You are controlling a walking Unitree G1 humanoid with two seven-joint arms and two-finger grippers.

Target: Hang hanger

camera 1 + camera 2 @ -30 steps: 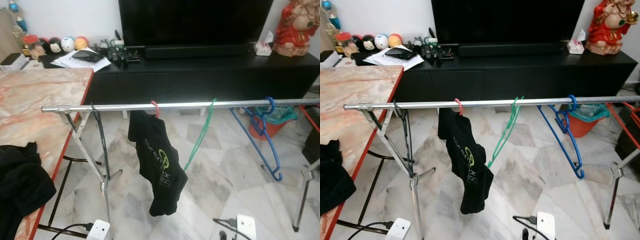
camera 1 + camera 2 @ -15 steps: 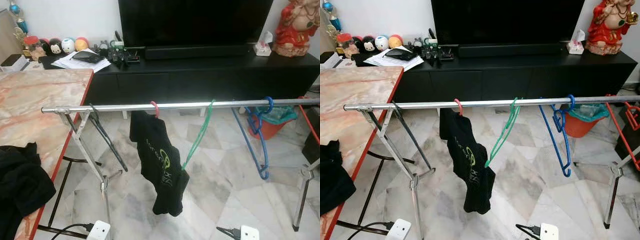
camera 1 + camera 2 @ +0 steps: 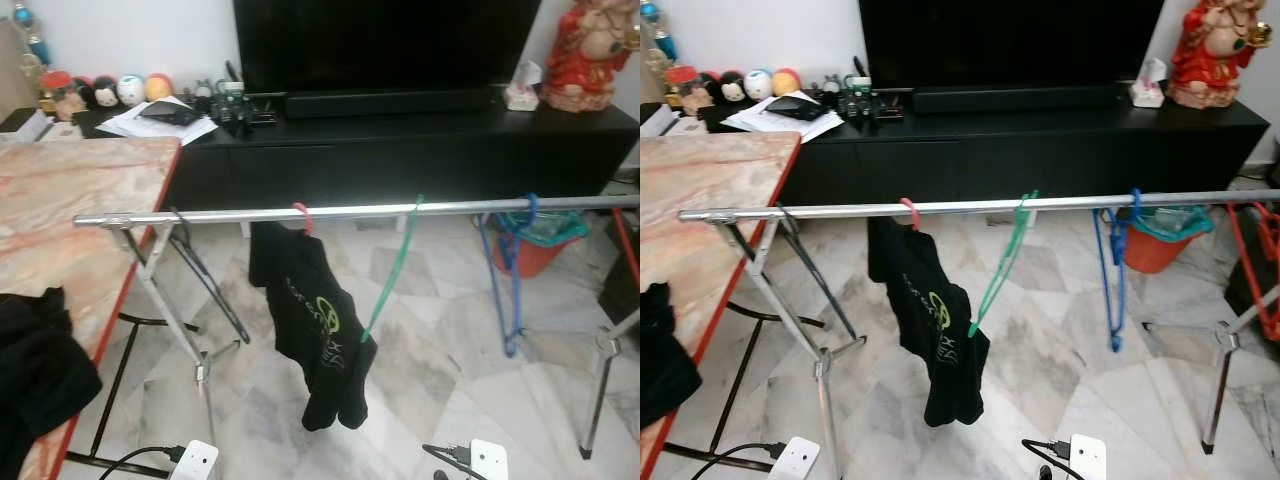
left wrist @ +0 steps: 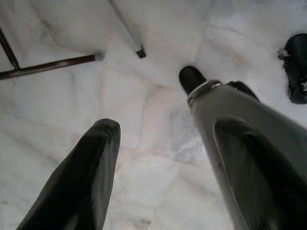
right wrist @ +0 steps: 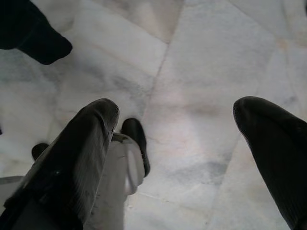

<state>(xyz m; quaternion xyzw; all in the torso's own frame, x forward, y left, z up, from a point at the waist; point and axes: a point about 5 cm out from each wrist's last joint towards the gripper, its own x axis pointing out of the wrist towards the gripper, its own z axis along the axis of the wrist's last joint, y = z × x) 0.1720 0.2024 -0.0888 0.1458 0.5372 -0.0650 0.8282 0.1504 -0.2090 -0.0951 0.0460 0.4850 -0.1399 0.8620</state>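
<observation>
Marble floor lies below both grippers' spread fingers; left gripper and right gripper hold nothing. Ahead, a steel rail carries a red hanger with black shirt, green hanger, blue hanger, before a black TV cabinet

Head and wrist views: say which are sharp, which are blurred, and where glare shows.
Left eye view: slightly soft, the black shirt and blue hanger smeared. Right eye view: crisper, the steel rail catching highlights. Left wrist view: the left tool out of focus over bright washed-out marble. Right wrist view: the right tool blurred and glossy.
</observation>
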